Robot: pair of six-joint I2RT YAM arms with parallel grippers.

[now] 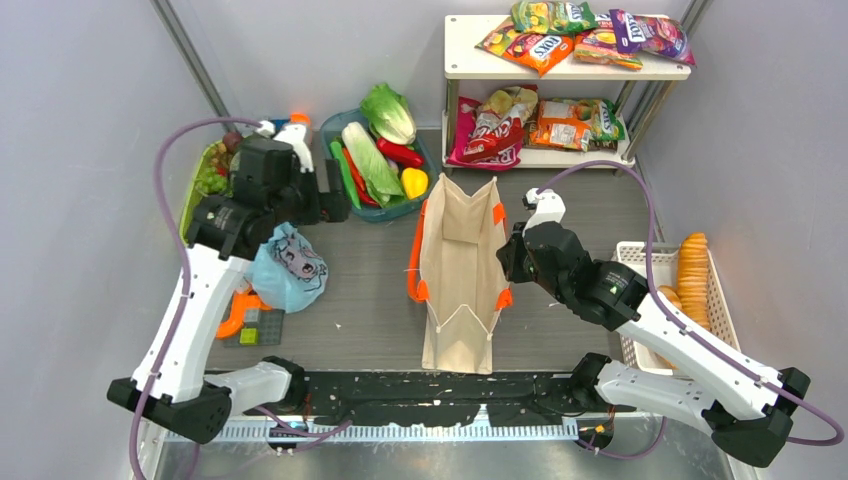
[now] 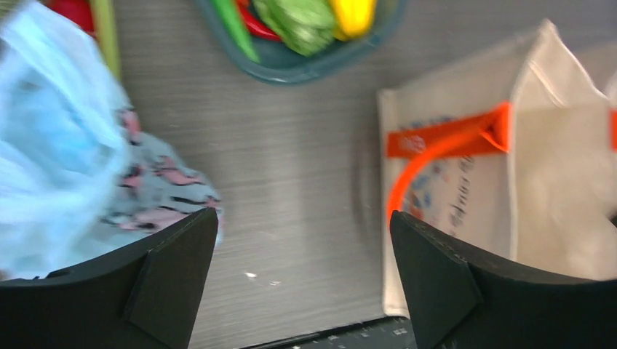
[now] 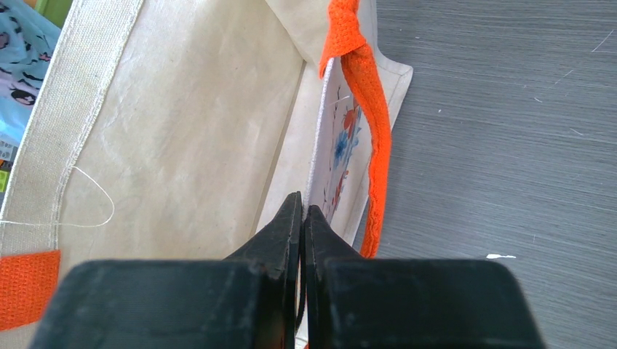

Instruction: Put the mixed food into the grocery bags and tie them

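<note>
The beige canvas tote [image 1: 460, 250] lies open-mouthed mid-table, with orange handles [image 3: 372, 138]. My right gripper [image 3: 302, 202] is shut on the tote's right wall [image 1: 503, 262], pinching the fabric between its fingers. The light-blue plastic bag [image 1: 287, 268] sits bunched at the left. My left gripper [image 2: 302, 218] hangs open over bare table between the blue bag [image 2: 65, 145] and the tote [image 2: 560, 182], holding nothing. Toy produce, a pale-green cabbage [image 1: 372, 160] and a yellow pepper [image 1: 414, 183], fills a teal tray [image 1: 335, 125]. Shiny snack packets [image 1: 540, 48] lie on the shelf.
A white two-level shelf [image 1: 455, 70] stands at the back right. A white mesh basket [image 1: 632, 255] with bread loaves is at the right. A green tray [image 1: 192, 195] of produce sits behind my left arm. An orange toy on a grey plate [image 1: 248, 318] lies near the blue bag.
</note>
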